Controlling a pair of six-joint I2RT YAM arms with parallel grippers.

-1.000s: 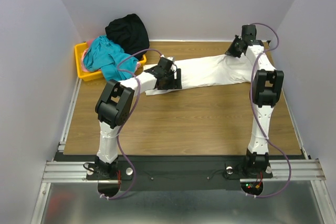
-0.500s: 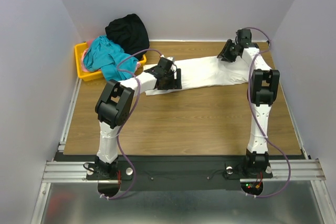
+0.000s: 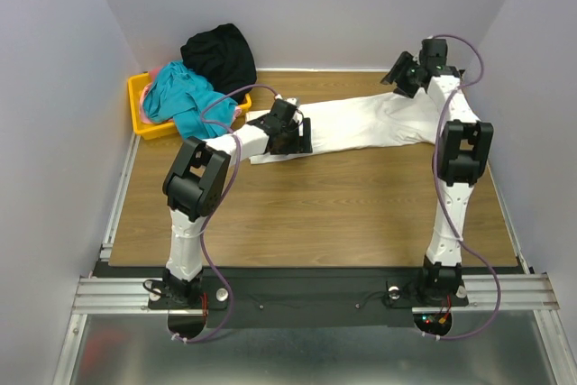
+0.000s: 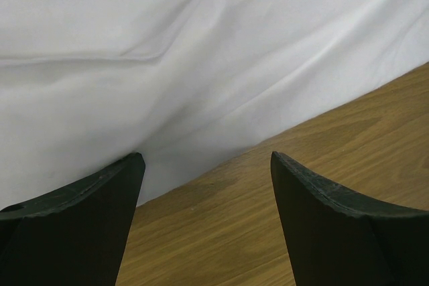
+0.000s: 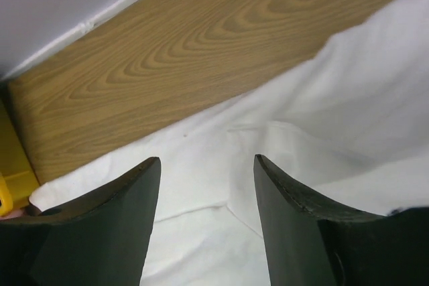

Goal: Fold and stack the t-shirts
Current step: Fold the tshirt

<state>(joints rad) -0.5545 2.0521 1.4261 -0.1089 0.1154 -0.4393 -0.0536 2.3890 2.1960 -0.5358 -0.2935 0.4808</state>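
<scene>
**Cloth.** The white t-shirt (image 3: 361, 123) lies on the table (image 3: 315, 214), drawn out in a long band. It begins near the yellow bin (image 3: 138, 119) and runs away from it to the right. No chest mark can be made out in any view.

**Bin contents.** The teal t-shirt (image 3: 180, 96) is heaped in the bin and spills over its rim. A pink t-shirt (image 3: 159, 71) shows just behind the teal one at the bin's far edge. The black t-shirt (image 3: 221, 56) is bunched in the bin at its back right, touching the teal heap.

**Left arm (image 3: 194, 178).** It reaches to the end of the white t-shirt nearer the bin.
- The left jaws are released and spread wide, with nothing between them.
- In the left wrist view they hang low over the shirt's edge, white t-shirt (image 4: 201, 45) ahead and bare table (image 4: 335, 138) beside it.
- Contact between the tips and the cloth cannot be determined.

**Right arm (image 3: 460, 151).** It extends to the end of the white t-shirt farthest from the bin.
- The right jaws stand parted with nothing between them.
- In the right wrist view the white t-shirt (image 5: 335, 98) lies rumpled below them, with bare table (image 5: 201, 51) beyond.
- A corner of the yellow bin (image 5: 12, 165) shows at the left edge of that view.
</scene>
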